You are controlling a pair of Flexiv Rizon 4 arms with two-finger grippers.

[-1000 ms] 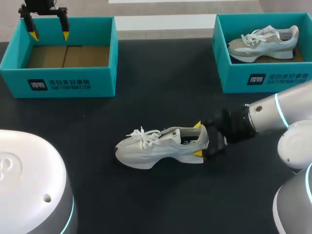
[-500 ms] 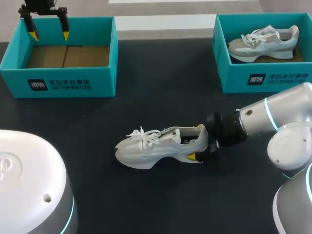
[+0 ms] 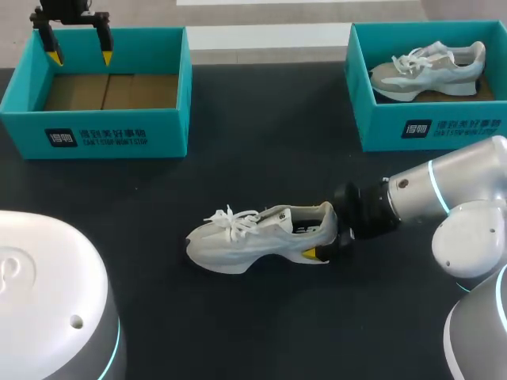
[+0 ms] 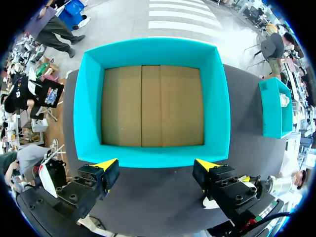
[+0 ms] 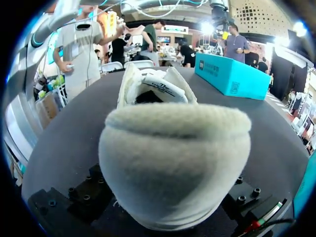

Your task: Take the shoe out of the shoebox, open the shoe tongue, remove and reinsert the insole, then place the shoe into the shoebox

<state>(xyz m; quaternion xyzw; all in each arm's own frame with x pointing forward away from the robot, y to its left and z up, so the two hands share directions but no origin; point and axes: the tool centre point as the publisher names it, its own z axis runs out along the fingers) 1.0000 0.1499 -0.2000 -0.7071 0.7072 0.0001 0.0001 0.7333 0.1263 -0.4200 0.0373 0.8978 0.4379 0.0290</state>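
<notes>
Shoe (image 3: 261, 237) on counter (image 3: 253, 158), already out of box. Right tool (image 3: 323, 233) has pushed farther onto its heel in last second; cannot tell if gripping. Probably steadying for tongue step. Left tool (image 3: 79, 57) open, well apart from shoe, over empty box (image 3: 119, 134).

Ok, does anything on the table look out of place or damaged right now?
Nothing stands out. The shoe stands upright on the table, right gripper at its heel. The left box is empty below the open left gripper; a second shoe lies neatly in the right box.
</notes>
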